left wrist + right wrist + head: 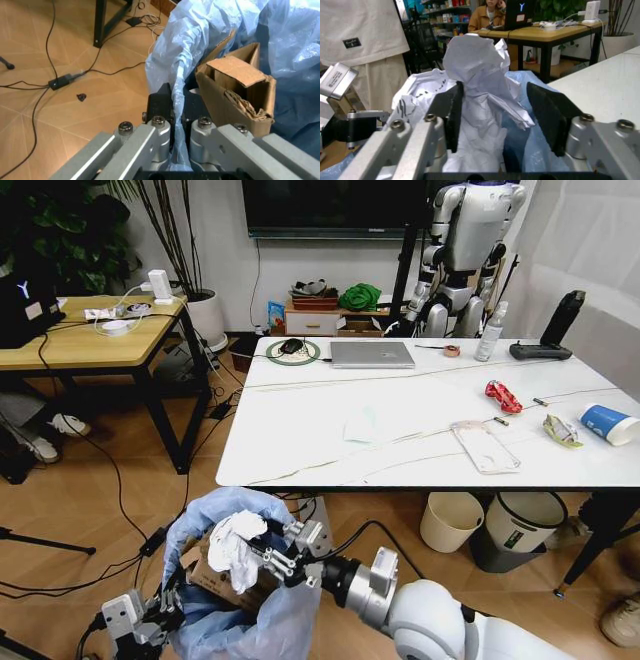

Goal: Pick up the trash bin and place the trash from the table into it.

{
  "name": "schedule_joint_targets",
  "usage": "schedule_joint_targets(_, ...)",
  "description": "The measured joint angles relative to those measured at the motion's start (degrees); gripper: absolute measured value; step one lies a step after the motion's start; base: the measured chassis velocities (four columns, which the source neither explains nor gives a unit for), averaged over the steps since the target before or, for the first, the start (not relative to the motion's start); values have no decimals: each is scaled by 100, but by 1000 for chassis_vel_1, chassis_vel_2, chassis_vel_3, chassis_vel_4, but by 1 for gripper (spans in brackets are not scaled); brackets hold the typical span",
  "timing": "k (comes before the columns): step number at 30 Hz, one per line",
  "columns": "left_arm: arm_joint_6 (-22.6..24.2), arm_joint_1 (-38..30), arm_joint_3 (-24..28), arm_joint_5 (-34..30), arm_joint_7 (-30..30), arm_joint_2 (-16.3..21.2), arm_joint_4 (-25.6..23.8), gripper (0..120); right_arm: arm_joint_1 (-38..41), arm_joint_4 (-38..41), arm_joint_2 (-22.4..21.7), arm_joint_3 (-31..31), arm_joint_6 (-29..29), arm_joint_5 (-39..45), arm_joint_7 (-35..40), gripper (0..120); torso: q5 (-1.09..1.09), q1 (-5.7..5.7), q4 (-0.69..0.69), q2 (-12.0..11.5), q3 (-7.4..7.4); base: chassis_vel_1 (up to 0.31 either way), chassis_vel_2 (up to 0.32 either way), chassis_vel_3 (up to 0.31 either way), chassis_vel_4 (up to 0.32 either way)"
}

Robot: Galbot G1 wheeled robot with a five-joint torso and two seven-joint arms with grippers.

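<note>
Our right gripper (262, 562) sits at abt 6 o'clock in the head view, low and in front of the table (300, 450), over the mouth of the trash bin (215, 515). Its jaws stand apart w/ a crumpled white tissue (480, 93) between them; in the right wrist view one pad touches the wad and the other stands a bit off, so we judge the tissue let go or nearly so, still up at the jaws, above what's already in the bin. The tissue is very light, soft, squashes to nothing; any pinch on the bulk of the wad holds it, no slip risk.

Our left gripper (177, 123) is at abt 7 o'clock, clenched on a fold of the bin's blue bag rim. That liner is thin, crinkly and slick, prob. tears if yanked; we think taking it at a bunched fold is right. A brown cardboard piece (240, 90) sits in the bag just beside the fingers; stiff, light.

Further out, on the table at abt 2–3 o'clock: flat white pouch (484, 446) (limp, lies flush, hard to get under; go for an edge), red wrapper (503, 395), yellowish wrapper (561, 430) (both light, crinkly), and paper cup (607, 423) on its side (light, crushable; grip across the wall gently). All well apart from both grippers.
</note>
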Motion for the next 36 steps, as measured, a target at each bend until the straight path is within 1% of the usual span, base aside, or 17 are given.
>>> schedule_joint_targets(3, 9, -49, -7, -8, -19, -15, 49, 0, 3, 66, -103, 30, 2, -12, 14, 60, 0, 0, 1, 0, 0, 0, 0, 0, 0)
schedule_joint_targets(4, 9, -49, -7, -8, -19, -15, 49, 0, 3, 66, -103, 30, 2, -12, 14, 60, 0, 0, 1, 0, 0, 0, 0, 0, 0)
schedule_joint_targets(5, 11, -55, -12, -12, -23, -18, 50, 0, 3, 76, -128, 26, 3, -18, 22, 63, 0, 0, 1, 0, 0, 0, 0, 0, 0)
schedule_joint_targets(8, 19, -68, -41, -39, -40, -17, 51, 0, 1, 125, -232, -19, -1, -39, 81, 77, 1, 0, 1, 0, 0, 0, 0, 0, 0)
schedule_joint_targets(10, 21, -73, -47, -46, -44, -17, 51, 0, 3, 144, -259, -38, -22, -40, 105, 82, 0, 0, 1, 0, 0, 0, 0, 0, 0)
schedule_joint_targets(12, 23, -77, -50, -48, -46, -16, 51, 0, 9, 155, -273, -54, -40, -41, 122, 84, 0, 0, 0, 0, 0, 0, 0, 0, 0)
schedule_joint_targets(13, 24, -82, -51, -51, -47, -16, 51, 0, 19, 172, -292, -73, -61, -42, 146, 92, 1, 0, 0, 0, 0, 0, 0, 0, 0)
schedule_joint_targets(14, 26, -87, -51, -54, -49, -16, 52, 0, 38, 186, -309, -90, -75, -41, 169, 96, 1, 0, 0, 0, 0, 0, 0, 0, 0)
schedule_joint_targets(16, 29, -91, -50, -60, -51, -13, 57, 0, 73, 212, -341, -105, -102, -23, 224, 100, 1, 0, 1, 0, 0, 0, 0, 0, 0)
schedule_joint_targets(20, 31, -108, -75, -95, -58, 16, 61, 0, 43, 278, -474, -75, -101, -4, 326, 100, 0, 0, 0, 0, 0, 0, 0, 0, 0)
schedule_joint_targets(22, 34, -111, -76, -101, -63, 14, 72, 0, 44, 309, -395, 179, -139, -8, 469, 100, 0, 0, 0, 0, 0, 0, 0, 0, 0)
schedule_joint_targets(23, 34, -109, -70, -101, -66, 4, 91, 0, 111, 214, -177, 598, -345, 113, 670, 100, 1, 0, 1, 0, 0, 0, 0, 0, 0)
schedule_joint_targets(25, 34, -105, -49, -94, -67, -20, 102, 0, 223, -42, 107, 1162, -734, 232, 965, 100, 0, 0, 1, -1, 0, 0, 0, 0, 0)
schedule_joint_targets(26, 34, -105, -49, -94, -67, -20, 102, 0, 223, -42, 107, 1162, -734, 232, 965, 100, 0, 0, 1, -1, 0, 0, 0, 0, 0)
schedule_joint_targets(30, 35, -128, -17, -73, -66, -17, 136, 0, 459, -784, 509, 2036, -1456, 435, 1321, 100, 0, 1, 1, -2, 0, 0, 0, 0, 0)
schedule_joint_targets(32, 38, -135, -14, -75, -67, -4, 140, 0, 531, -984, 582, 2166, -1529, 473, 1337, 100, 1, 1, 0, -2, 0, 0, 0, 0, 0)
schedule_joint_targets(36, 45, -117, -14, -75, -65, 22, 147, 0, 1060, -1978, 952, 2598, -1751, 677, 1382, 100, 0, 1, 0, -2, 1, 0, 0, 0, 0)
